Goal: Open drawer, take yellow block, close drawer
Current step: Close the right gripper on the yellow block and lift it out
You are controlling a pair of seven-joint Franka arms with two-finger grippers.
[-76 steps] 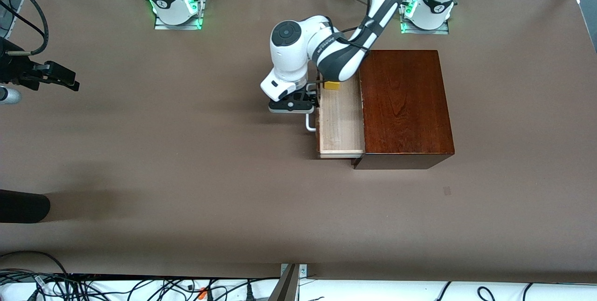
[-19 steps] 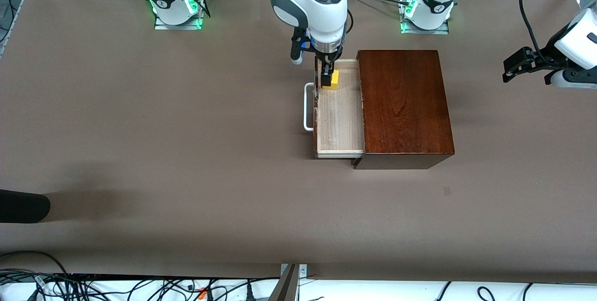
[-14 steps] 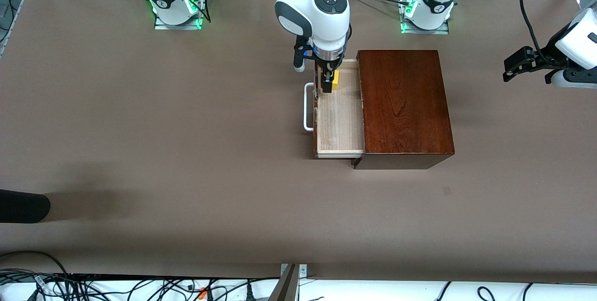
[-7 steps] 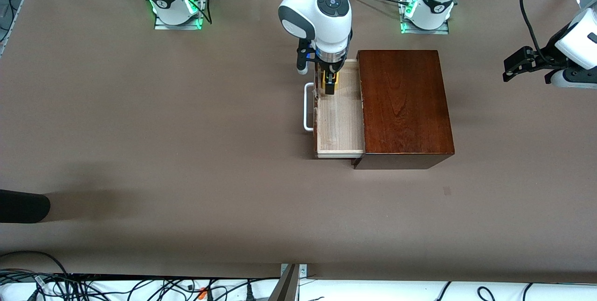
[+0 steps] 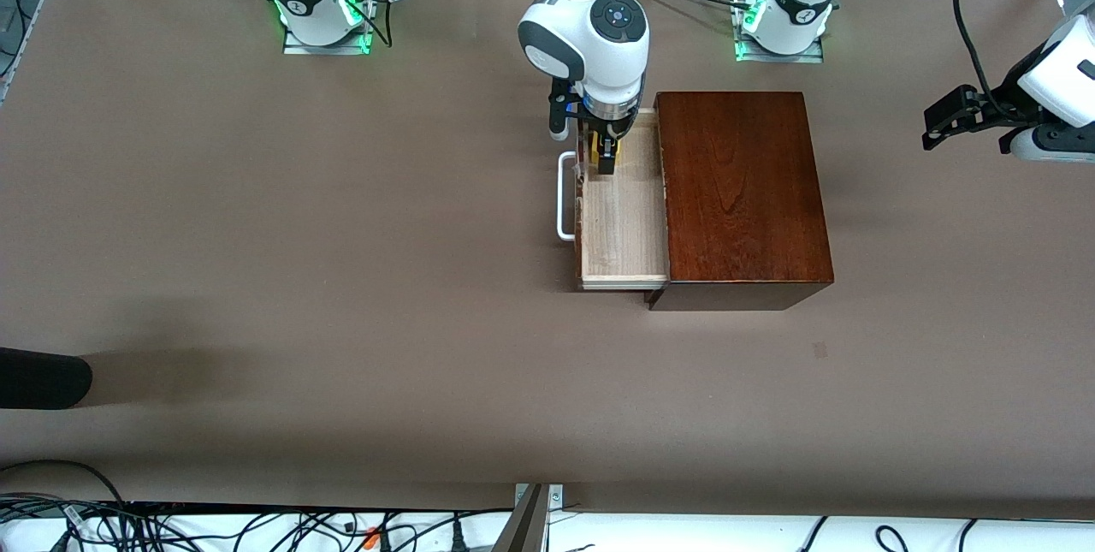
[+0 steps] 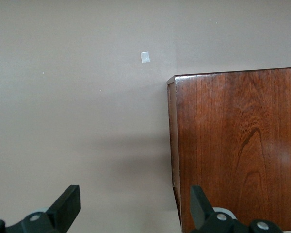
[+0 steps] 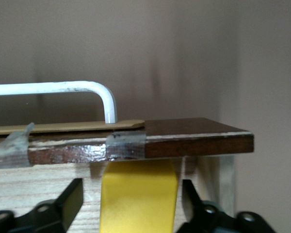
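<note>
Pale wooden drawer (image 5: 623, 227) pulled open, white handle, yellow block (image 7: 138, 196) in its corner farthest from camera.

The right gripper (image 5: 606, 157) reaches down into the open drawer (image 5: 623, 227), its jaws around the yellow block (image 5: 616, 150) just beside the front panel. The left gripper (image 5: 941, 120) waits over the surface (image 5: 342, 278), well apart from the wooden box (image 5: 740, 192).
</note>
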